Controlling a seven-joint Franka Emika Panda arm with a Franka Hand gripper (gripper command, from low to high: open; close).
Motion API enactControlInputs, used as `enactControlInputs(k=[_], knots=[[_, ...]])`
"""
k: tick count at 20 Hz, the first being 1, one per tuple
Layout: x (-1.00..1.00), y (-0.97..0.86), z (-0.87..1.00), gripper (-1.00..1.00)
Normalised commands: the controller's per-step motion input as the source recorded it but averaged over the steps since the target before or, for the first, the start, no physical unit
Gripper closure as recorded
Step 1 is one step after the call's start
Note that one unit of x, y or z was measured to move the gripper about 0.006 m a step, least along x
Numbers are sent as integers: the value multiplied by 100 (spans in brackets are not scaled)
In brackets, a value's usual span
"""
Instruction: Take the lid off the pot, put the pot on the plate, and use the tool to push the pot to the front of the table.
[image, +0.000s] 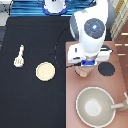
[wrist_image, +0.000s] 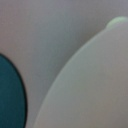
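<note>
Pot (image: 83, 73) was mostly hidden under the robot hand in the exterior view, only a tan sliver showed below the blue block; lid could not be made out apart from it. Wrist view was very close: a pale rounded surface with a small bump at its edge filled most of it, a dark teal curve at one side, hard to say what either was.

Arm (image: 92, 30) reached down from the exterior view's top, white body bulky over the stove board (image: 116, 65), hand pointing straight down. Gripper (image: 84, 66) sat right over the pot, touching or just above, cannot tell which; whether it was clenched or released could not be told.

Taking the pot as landmark: the pot stood on the stove board near its edge next to the black bench (image: 30, 95). Plate (image: 45, 71) lay on the bench toward the exterior view's left of the pot, well apart, bare. Tool (image: 19, 56) lay further left still, beyond the plate, head toward the exterior view's bottom. Large grey sink basin sat toward the exterior view's bottom of the pot, its tap cut off at the edge. A black burner (image: 107, 69) was just beside the pot on the exterior view's right
</note>
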Motion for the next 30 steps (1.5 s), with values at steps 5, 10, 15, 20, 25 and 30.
enactControlInputs(k=[5, 10, 15, 20, 25, 30], knots=[[-97, -1, 62, 100], [-98, -12, -3, 100], [-99, -20, -27, 100], [-100, -16, -46, 100], [-100, -5, -74, 100], [-98, 7, -82, 100]])
